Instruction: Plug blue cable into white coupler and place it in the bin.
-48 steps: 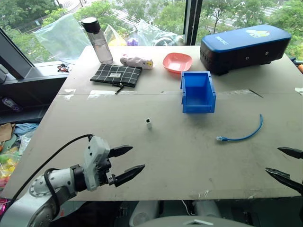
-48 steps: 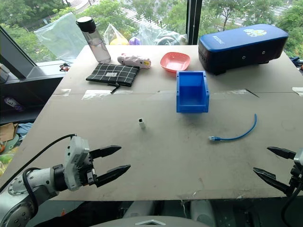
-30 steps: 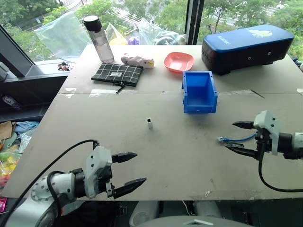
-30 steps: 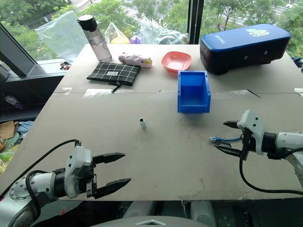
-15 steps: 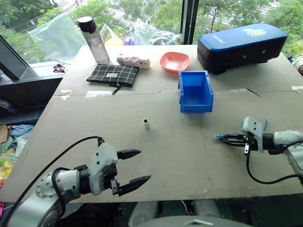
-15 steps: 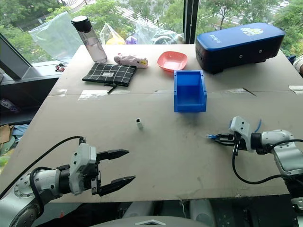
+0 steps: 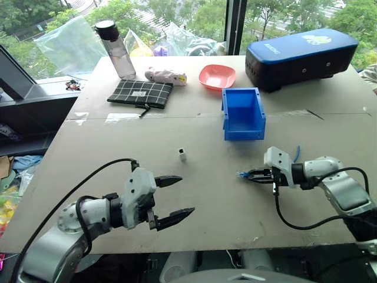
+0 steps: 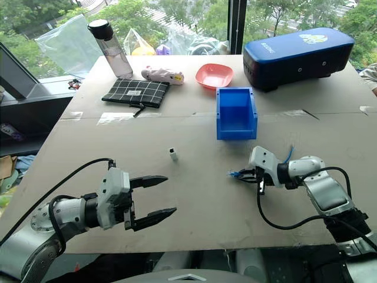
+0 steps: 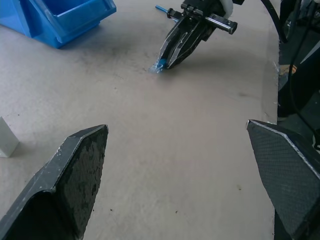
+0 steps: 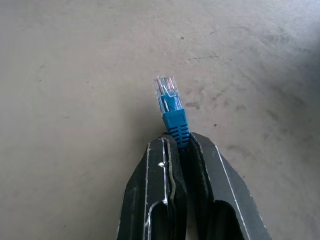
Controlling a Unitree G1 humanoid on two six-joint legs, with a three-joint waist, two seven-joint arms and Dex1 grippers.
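– What do I have on the right eye?
– My right gripper [image 8: 240, 175] pinches the blue cable [image 8: 234, 174] by its plug; my left gripper [image 8: 158, 198] gapes wide; the coupler [image 8: 173, 154] stands between them; the bin [image 8: 236, 113] sits beyond.

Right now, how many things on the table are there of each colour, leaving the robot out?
Blue: 3, bin, cable, big case
White: 1, coupler
Pink: 2, bowl, soft toy
Black check: 1, pouch
Clear: 1, bottle
Total: 8
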